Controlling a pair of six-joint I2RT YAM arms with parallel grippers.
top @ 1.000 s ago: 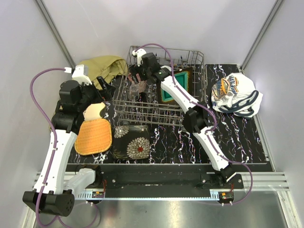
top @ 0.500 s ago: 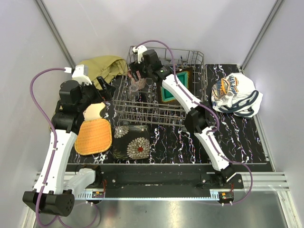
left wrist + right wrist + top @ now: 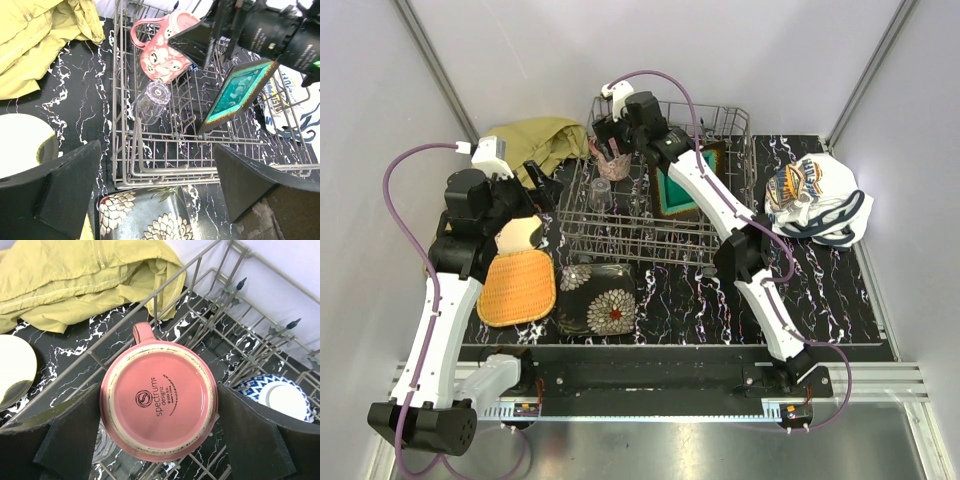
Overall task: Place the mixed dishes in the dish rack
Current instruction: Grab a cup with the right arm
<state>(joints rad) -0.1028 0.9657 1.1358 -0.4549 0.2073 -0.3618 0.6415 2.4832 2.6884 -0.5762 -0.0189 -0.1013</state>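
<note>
pink cup [image 3: 611,157] hangs tilted over the far left corner of the dish rack [image 3: 640,238] in the top view. left wrist: left gripper [image 3: 157,147] gapes empty above the rack's near edge. right wrist: right gripper [image 3: 159,405] clasps the cup's sides, base facing the camera.

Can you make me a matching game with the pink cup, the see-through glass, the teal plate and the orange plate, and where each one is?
Things:
1. pink cup
2. clear glass
3. teal plate
4. orange plate

Places:
A. on the table, outside the dish rack
B. leaning on edge in the rack
C. standing upside down in the rack
D. bottom up, inside the right gripper

Pairs: 1-D, 2-C, 3-B, 4-A
</note>
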